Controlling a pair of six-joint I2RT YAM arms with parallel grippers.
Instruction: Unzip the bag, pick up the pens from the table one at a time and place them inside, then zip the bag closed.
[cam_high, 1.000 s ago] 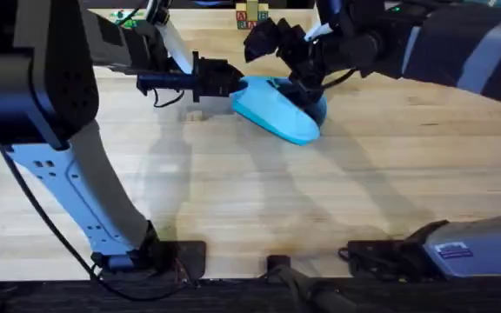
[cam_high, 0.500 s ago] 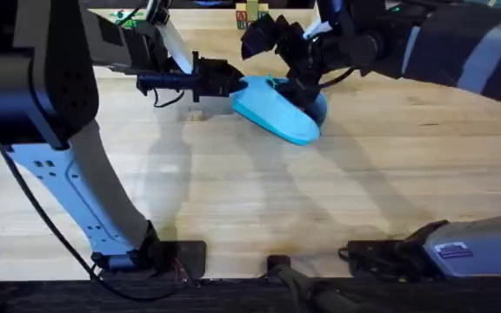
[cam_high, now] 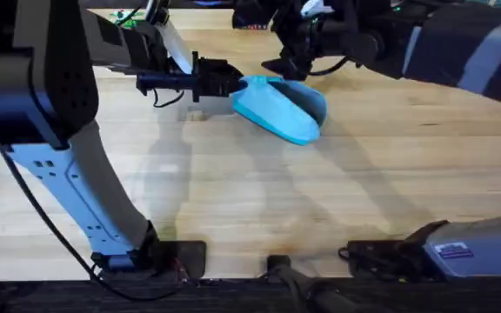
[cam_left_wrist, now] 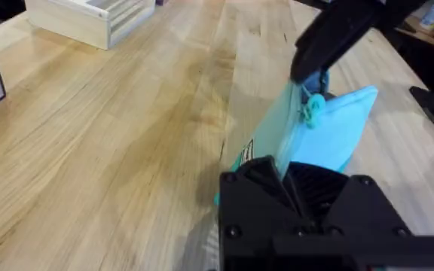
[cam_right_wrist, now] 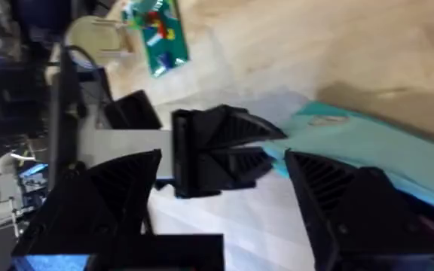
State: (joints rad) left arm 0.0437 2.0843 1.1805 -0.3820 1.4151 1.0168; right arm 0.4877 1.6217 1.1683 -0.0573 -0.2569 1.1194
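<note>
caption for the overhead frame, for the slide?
Left gripper pinches one end of the sky-blue bag on the table; right gripper hovers open above it.

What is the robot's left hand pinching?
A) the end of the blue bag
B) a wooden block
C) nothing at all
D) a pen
A. The left hand is closed on the end of the blue bag, holding it on the table, while the right hand hangs open just above it.

Left gripper [cam_high: 233, 84] reaches in from the left, fingers clamped tight. Right gripper [cam_high: 278, 63] hangs at the far side, its black fingers [cam_right_wrist: 337, 196] spread wide.
</note>
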